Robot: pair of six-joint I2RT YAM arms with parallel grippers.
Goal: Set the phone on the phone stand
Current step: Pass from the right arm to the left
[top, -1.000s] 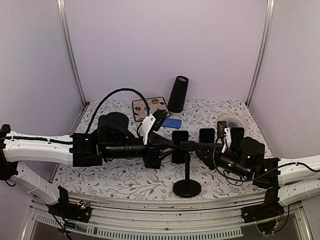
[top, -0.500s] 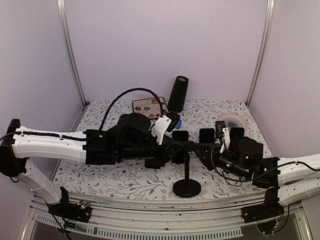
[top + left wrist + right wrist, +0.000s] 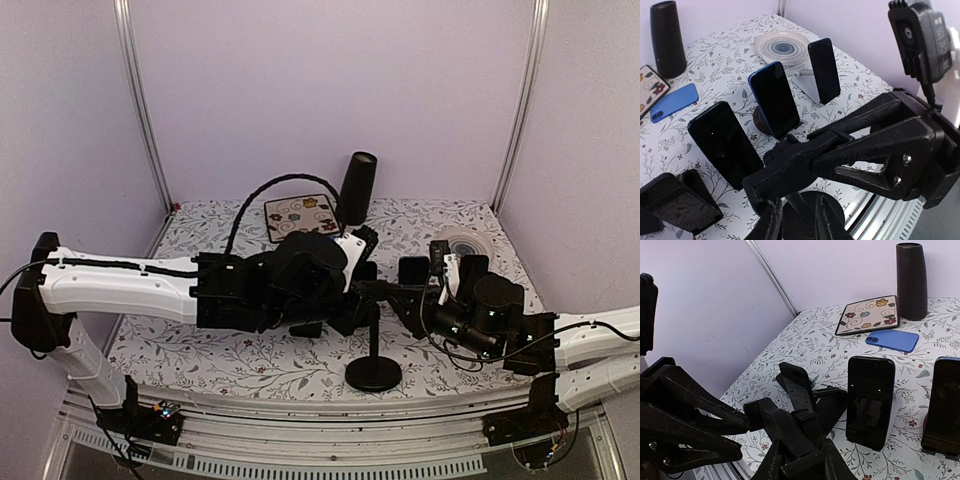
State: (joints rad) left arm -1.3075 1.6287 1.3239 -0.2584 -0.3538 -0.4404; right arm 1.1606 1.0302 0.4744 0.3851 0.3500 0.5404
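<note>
The black phone stand has a round base, a thin pole and a holder arm on top. My right gripper is shut on that holder arm, which sits between its fingers. My left gripper is open, with its fingers on either side of the stand's pole, above the base. A blue phone lies flat at the back of the table. It also shows in the left wrist view. Neither gripper holds a phone.
Three phones stand on small holders behind the stand. An empty black holder stands near them. A patterned tray, a black cylinder and a round white disc are at the back.
My left arm has swung right, bringing its gripper up to the stand's pole. My right gripper has kept its hold on the holder arm and barely moved.
</note>
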